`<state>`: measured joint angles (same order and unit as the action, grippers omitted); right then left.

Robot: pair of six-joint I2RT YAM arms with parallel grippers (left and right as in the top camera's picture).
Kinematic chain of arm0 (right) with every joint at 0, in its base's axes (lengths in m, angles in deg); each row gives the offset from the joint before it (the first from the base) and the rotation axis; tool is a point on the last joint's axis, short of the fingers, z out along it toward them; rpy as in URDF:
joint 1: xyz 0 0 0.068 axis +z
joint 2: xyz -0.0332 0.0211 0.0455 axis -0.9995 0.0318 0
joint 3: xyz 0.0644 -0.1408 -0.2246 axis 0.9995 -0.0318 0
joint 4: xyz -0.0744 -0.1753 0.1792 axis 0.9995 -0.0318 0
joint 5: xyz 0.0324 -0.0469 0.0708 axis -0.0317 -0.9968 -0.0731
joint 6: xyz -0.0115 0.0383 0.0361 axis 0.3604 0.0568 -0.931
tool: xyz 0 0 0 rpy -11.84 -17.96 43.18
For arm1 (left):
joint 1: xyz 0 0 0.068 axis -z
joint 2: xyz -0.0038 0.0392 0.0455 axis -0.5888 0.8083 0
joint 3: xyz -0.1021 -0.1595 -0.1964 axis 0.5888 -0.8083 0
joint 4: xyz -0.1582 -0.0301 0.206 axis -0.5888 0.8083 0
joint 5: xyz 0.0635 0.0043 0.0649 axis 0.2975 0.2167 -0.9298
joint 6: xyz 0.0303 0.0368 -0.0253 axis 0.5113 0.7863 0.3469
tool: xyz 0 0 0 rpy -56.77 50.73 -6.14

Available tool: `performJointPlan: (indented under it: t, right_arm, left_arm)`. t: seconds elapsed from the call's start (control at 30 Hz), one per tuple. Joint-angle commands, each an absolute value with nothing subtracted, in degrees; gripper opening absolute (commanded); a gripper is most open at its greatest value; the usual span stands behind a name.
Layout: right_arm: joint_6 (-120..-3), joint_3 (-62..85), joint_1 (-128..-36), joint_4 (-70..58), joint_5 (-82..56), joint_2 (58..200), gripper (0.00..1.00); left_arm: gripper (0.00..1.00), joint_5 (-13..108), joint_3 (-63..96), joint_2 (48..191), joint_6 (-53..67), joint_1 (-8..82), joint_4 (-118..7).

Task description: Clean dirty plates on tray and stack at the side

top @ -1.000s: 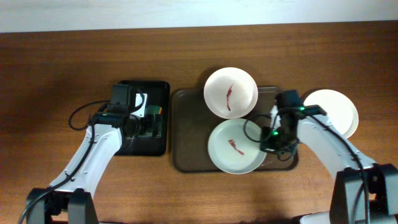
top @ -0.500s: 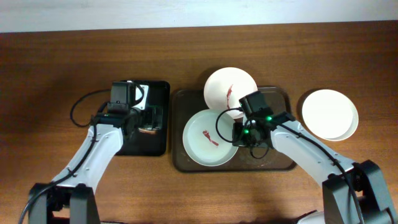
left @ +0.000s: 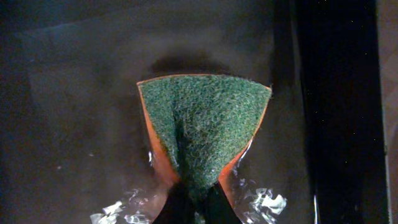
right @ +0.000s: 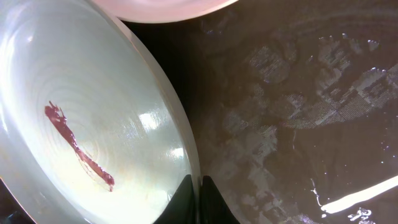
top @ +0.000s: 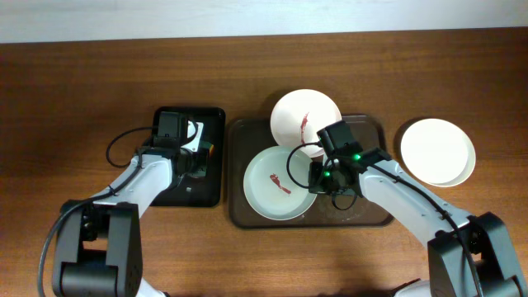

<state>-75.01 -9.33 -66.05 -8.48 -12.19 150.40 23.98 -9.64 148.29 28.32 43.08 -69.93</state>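
On the brown tray [top: 375, 216], a plate [top: 276, 183] streaked red sits at the near left, its right rim clenched in the right pincer [right: 194, 186]. A second smeared plate [top: 305, 121] lies just beyond it, overhanging the tray's far rim. A clean plate [top: 437, 151] rests on the bench [top: 82, 82] to the right. Over on the left, the left pincer [left: 189, 202] is clamped on a green-and-orange sponge [left: 205, 124], squeezed into a fold inside the black tray [top: 186, 194]. We judge the thin rim hold the weak point: the tray looks wet, and scrubbing pressure could slide or tip the plate into its neighbour.
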Motion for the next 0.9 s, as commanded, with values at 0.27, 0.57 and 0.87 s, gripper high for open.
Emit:
performJointPlan:
  t: [0.27, 0.57, 0.87]
  right_arm:
    - [-75.55, -9.55, -65.7, -8.85, -12.86, 150.84, 0.05]
    - [-75.53, -9.55, -65.7, -8.82, -12.91, 150.84, 0.05]
    - [-75.53, -9.55, -65.7, -8.87, -12.91, 150.84, 0.05]
  left_arm:
    - [0.0, 30.61, -10.12, 148.27, 28.63, 43.19, -69.25]
    - [0.0, 32.2, -9.62, 140.6, 28.63, 43.15, -69.56]
    - [0.0, 27.26, -9.62, 130.7, 28.65, 43.15, -71.22]
